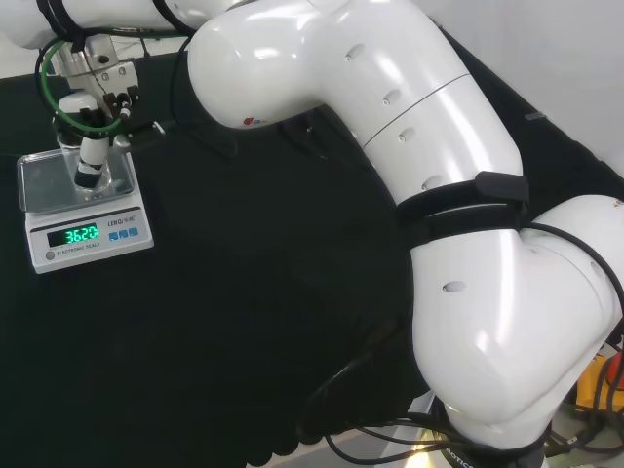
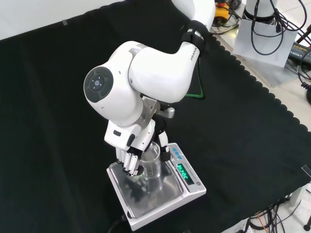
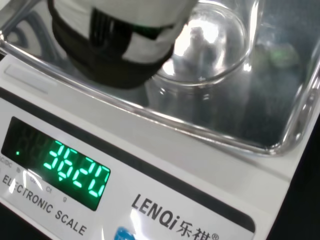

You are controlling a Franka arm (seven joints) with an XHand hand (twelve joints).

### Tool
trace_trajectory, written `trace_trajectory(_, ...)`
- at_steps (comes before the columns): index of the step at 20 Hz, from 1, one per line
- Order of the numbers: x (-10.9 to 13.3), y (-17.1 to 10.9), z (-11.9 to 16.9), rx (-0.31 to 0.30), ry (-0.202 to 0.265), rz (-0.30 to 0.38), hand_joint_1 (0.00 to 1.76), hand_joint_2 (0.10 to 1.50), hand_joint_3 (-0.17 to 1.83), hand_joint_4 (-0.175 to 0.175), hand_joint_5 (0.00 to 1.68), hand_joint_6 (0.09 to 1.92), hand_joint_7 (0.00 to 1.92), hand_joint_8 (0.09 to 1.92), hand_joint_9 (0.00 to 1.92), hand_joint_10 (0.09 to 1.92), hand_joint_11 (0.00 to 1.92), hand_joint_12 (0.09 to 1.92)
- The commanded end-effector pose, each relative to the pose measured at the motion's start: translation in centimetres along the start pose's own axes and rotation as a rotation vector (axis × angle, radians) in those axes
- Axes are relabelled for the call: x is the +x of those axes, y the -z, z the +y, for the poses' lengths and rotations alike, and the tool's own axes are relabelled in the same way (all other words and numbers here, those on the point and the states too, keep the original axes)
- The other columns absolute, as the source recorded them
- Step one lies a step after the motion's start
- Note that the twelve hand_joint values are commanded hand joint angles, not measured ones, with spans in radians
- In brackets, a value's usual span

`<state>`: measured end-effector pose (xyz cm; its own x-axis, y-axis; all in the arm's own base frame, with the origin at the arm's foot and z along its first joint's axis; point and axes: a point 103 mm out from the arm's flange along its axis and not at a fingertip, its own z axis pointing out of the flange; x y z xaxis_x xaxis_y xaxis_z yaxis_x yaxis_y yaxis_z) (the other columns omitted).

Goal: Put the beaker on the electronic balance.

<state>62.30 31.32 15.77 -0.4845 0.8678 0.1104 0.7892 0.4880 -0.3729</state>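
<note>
The clear glass beaker (image 2: 151,166) stands upright on the steel pan (image 2: 150,201) of the white electronic balance (image 2: 188,175), whose green display is lit. My hand (image 2: 130,160) reaches down over the pan. Its fingers (image 2: 127,164) sit on one side of the beaker and its thumb (image 2: 165,151) on the other, closed around the glass. In the wrist view the beaker (image 3: 212,47) rests on the pan just behind a black and white finger (image 3: 112,47), above the balance (image 3: 200,165) front. In the head view the hand (image 1: 91,161) hangs over the balance (image 1: 90,232) at far left.
The arm's big white links (image 1: 409,146) stand over the middle and right of the cloth. Black cloth (image 2: 58,97) surrounds the balance. Beyond the cloth's scalloped edge (image 2: 272,97) lie a grey box (image 2: 265,46) and cables.
</note>
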Motion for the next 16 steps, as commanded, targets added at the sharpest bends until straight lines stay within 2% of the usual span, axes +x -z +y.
trace_trajectory(1,-0.3,0.8,-0.3,-0.024,0.005,0.002,0.95,0.51,0.7,0.006,0.1,0.48,0.25,1.04,0.52,0.97,0.4,1.41)
trace_trajectory(3,-0.5,1.1,-0.6,-0.041,0.008,0.01,0.85,0.52,0.54,0.045,0.03,0.15,0.08,0.88,0.32,0.94,0.16,1.52)
trace_trajectory(4,-0.6,1.2,-0.7,-0.047,0.009,0.012,0.82,0.54,0.47,0.06,0.01,0.09,0.04,0.78,0.24,0.93,0.08,1.53)
trace_trajectory(7,-0.9,1.7,-1.1,-0.071,0.007,0.016,0.77,0.56,0.35,0.087,0.0,0.09,0.0,0.46,0.06,0.91,0.01,1.49)
trace_trajectory(9,-1.1,2.1,-1.3,-0.076,0.005,0.014,0.76,0.59,0.28,0.093,0.0,0.09,0.0,0.33,0.02,0.91,0.0,1.45)
trace_trajectory(16,-1.8,4.6,-2.6,-0.102,-0.003,-0.001,0.75,0.62,0.22,0.097,0.0,0.09,0.0,0.27,0.0,0.9,0.0,1.42)
